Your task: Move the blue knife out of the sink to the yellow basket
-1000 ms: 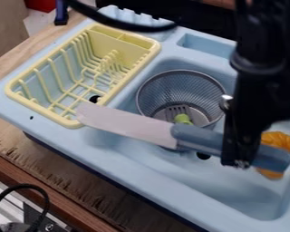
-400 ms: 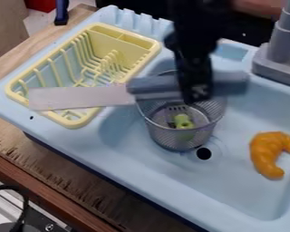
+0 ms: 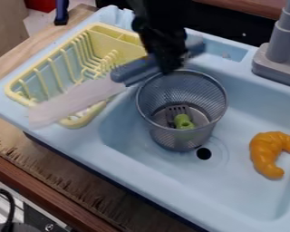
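"Was the claw [image 3: 166, 65] holding anything?"

"Yes, it was closed on the blue-handled knife [image 3: 126, 73]."

"And from the left, what lay where?"

"First the blade, slanting over the near part of the yellow dish rack [image 3: 114, 44]; then the handle, rising rightward into the claw."

"Beyond that?"

"A mesh basket [image 3: 166, 136] stood in the sink [image 3: 232, 181] with a green-handled fork [image 3: 184, 121] inside. Farther right lay an orange croissant [image 3: 268, 152], the gray faucet [image 3: 280, 50] behind it."
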You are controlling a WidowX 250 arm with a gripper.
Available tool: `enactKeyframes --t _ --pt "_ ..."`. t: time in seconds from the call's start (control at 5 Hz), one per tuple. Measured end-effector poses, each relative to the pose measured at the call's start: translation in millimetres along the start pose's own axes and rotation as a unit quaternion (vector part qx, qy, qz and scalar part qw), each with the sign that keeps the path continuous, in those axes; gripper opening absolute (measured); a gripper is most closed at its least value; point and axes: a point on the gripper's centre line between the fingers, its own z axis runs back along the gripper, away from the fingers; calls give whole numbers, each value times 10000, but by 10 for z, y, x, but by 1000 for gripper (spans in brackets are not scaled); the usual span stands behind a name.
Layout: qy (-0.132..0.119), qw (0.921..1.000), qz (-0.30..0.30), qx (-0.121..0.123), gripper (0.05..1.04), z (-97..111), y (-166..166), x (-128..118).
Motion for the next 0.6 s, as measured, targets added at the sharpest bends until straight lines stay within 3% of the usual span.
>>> enactKeyframes --t 0.2,0.4,0.6 --pt "-97 9983 570 4 367 -40 192 81" --pt "-330 9879 1505 194 367 -47 427 213" --pt "-336 9715 2272 587 367 -105 655 256"
